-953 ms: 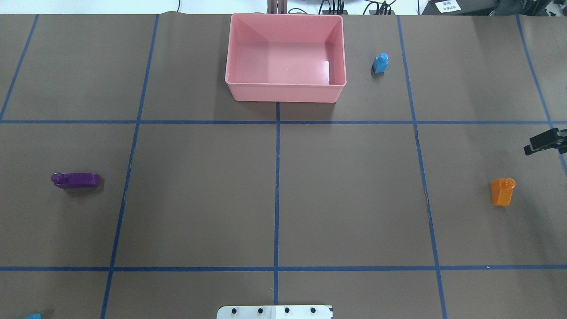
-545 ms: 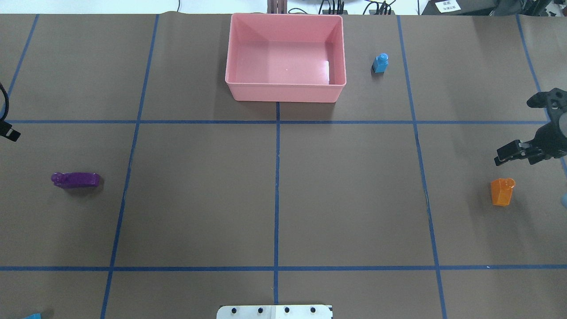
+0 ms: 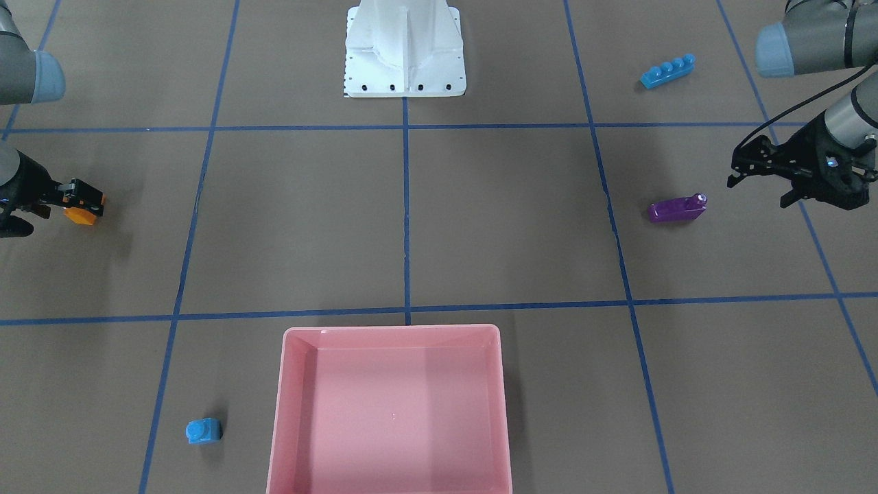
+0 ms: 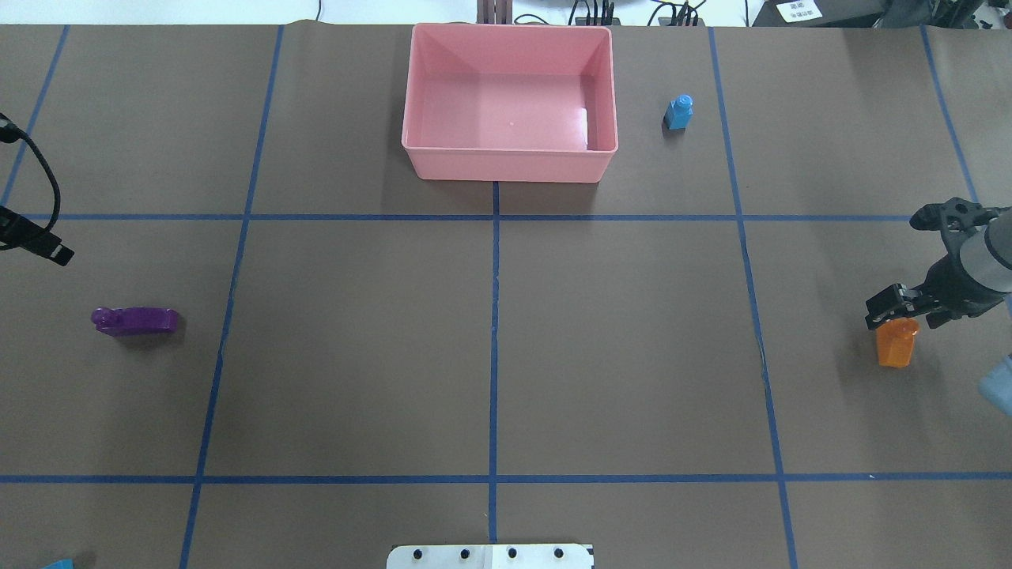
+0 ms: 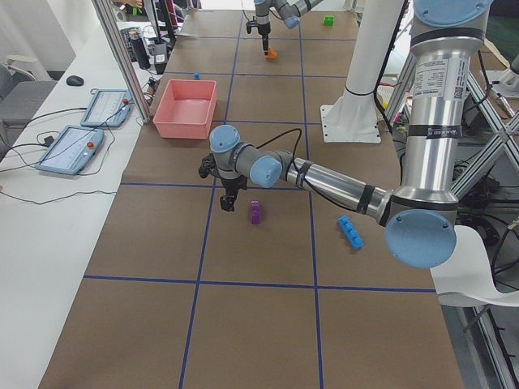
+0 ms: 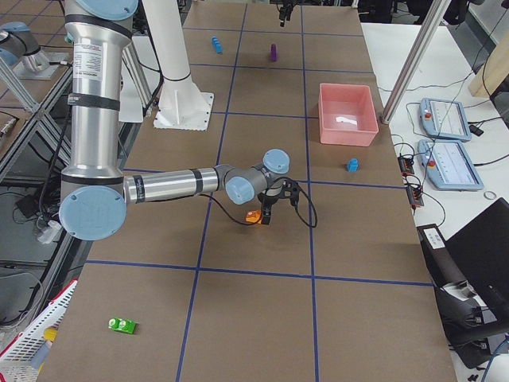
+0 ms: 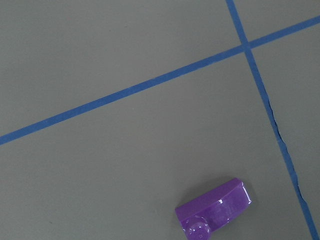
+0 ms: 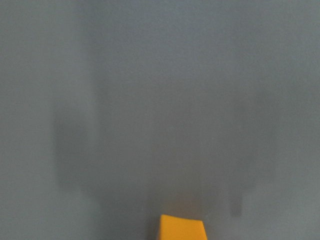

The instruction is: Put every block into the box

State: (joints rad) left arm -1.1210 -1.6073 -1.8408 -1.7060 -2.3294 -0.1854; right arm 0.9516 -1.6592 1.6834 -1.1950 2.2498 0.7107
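The right arm stretches out low and nearly level across the table toward the robot's right edge, wrist bent so that the right gripper (image 4: pixel 893 273) points down at the orange sloped block (image 4: pixel 897 344). Its fingers are spread wide and grasp nothing; one fingertip hangs just beside the block's top, and whether it touches cannot be told. The left arm reaches out in the same low, long pose on the other side. The left gripper (image 3: pixel 754 189) hovers near the purple sloped block (image 3: pixel 677 208), on its outer side and apart from it, fingers likewise spread and empty. The purple block lies on its side. The pink box (image 4: pixel 506 164) sits at the far middle of the table, the small blue cube (image 4: pixel 678 112) on the table near its right wall. The long blue bar (image 3: pixel 667 71) lies near the left arm's base side, and the green brick (image 6: pixel 121 325) lies well apart beyond the right arm.
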